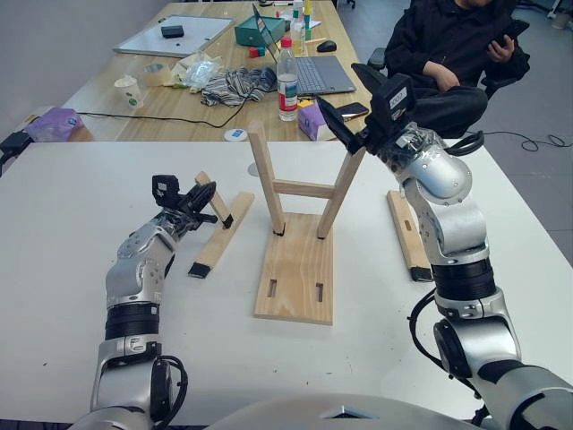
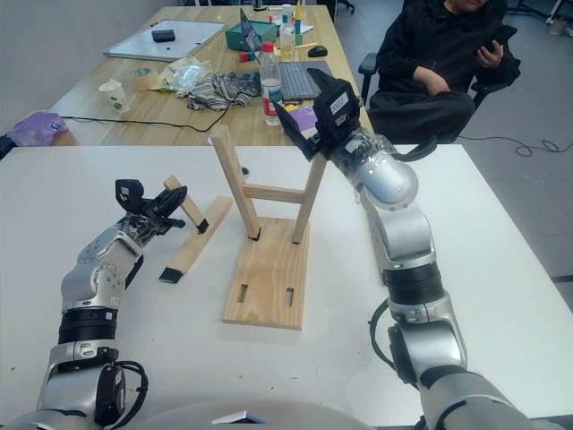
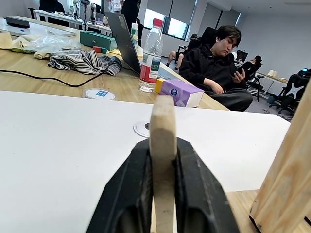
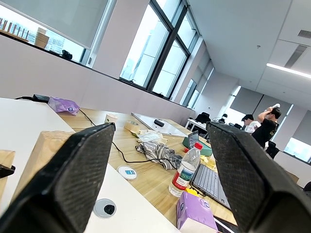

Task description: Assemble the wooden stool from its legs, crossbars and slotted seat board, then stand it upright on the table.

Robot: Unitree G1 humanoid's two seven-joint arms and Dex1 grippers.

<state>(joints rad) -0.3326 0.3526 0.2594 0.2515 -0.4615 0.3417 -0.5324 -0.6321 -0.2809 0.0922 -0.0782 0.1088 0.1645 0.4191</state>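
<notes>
The slotted seat board (image 1: 295, 273) lies flat on the white table. Two legs stand in its far slots, the left leg (image 1: 267, 179) and the right leg (image 1: 342, 193), joined by a crossbar (image 1: 303, 188). My right gripper (image 1: 338, 90) is open at the top of the right leg, and its fingers (image 4: 68, 179) stand wide apart beside the leg's top end (image 4: 41, 158). To the left, my left gripper (image 1: 201, 202) is shut on a short crossbar (image 3: 163, 145) with a black lower end, low over the table. A loose leg (image 1: 222, 235) lies under its lower end. Another lies under my right arm.
Behind the white table stands a wooden table with a water bottle (image 1: 286, 79), a purple tissue box (image 1: 313, 121), a laptop (image 1: 313, 72) and cloths. A seated person (image 1: 448, 54) is at the back right. A round cable hole (image 3: 142, 128) sits near the far edge.
</notes>
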